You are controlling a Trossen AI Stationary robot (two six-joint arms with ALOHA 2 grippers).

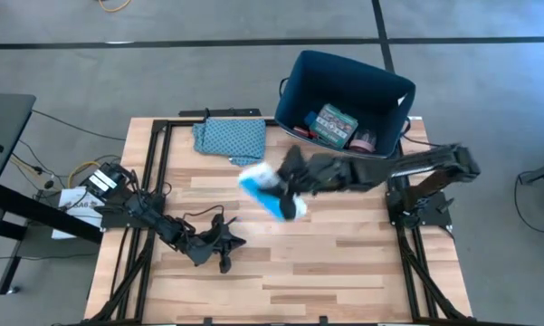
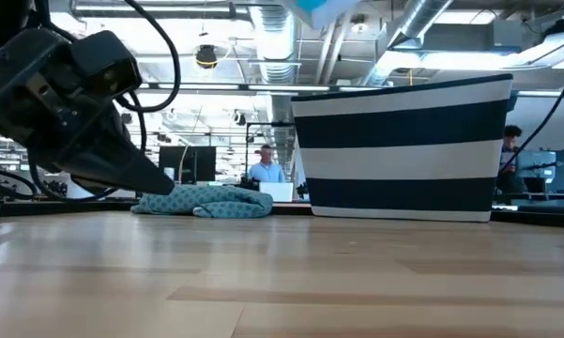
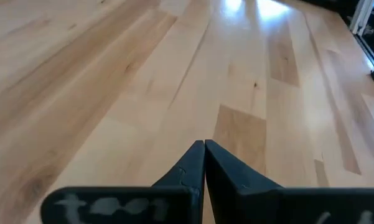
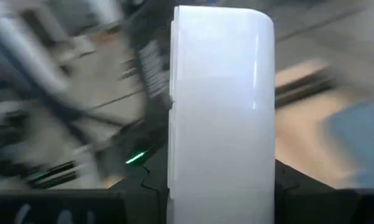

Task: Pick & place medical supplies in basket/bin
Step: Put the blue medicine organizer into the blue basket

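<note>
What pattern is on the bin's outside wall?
Broad navy and white horizontal stripes on the bin, clearest in the low view.

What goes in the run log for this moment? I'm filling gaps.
right hand: holds pill organizer aloft, mid-table | left hand: shut, idle, low at near-left | bin: teal-red box, pink roll inside

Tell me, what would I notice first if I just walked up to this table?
Probably the right end effector holding the blue-white pill organizer up over the middle of the wooden table. Next, the big navy bin with white stripes at the far right corner, with a teal-red flat box and a pink roll inside. The left end effector rests shut near the front, and a teal patterned cloth lies beside the bin.
</note>
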